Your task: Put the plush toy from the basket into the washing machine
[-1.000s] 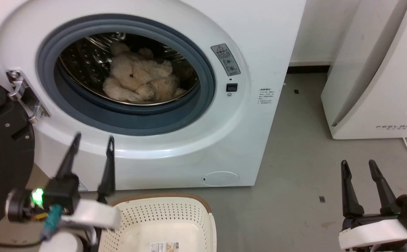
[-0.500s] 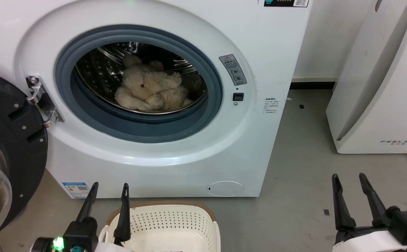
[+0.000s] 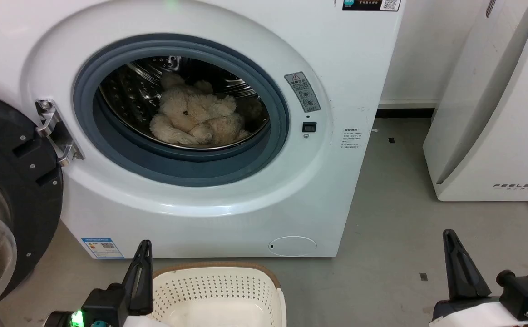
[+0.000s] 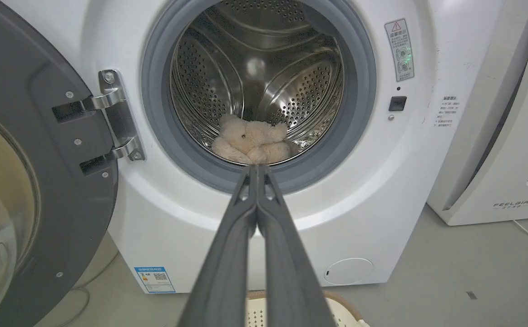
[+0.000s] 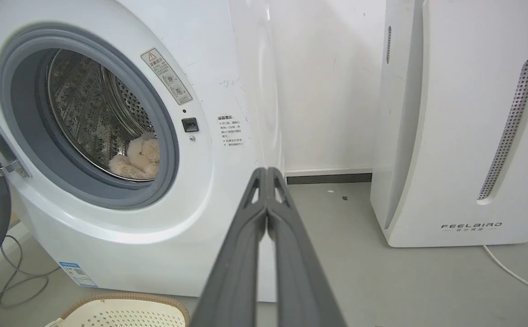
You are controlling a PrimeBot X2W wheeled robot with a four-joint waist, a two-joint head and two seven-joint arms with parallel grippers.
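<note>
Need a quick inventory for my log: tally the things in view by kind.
White appliances: 2 (front-loading washing machine with steel drum, slanted FEELBIRD unit)
Fluffy cream-beige plush toy: 1
Cream-white perforated plastic basket: 1
Dark two-fingered end effectors: 2 (left end effector, right end effector)
Total: 6

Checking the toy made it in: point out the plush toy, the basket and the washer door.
plush toy [image 3: 191,120]: head view, its shaggy body.
basket [image 3: 214,287]: head view, perforated far wall.
washer door [image 3: 18,195]: head view, black frame.
</note>
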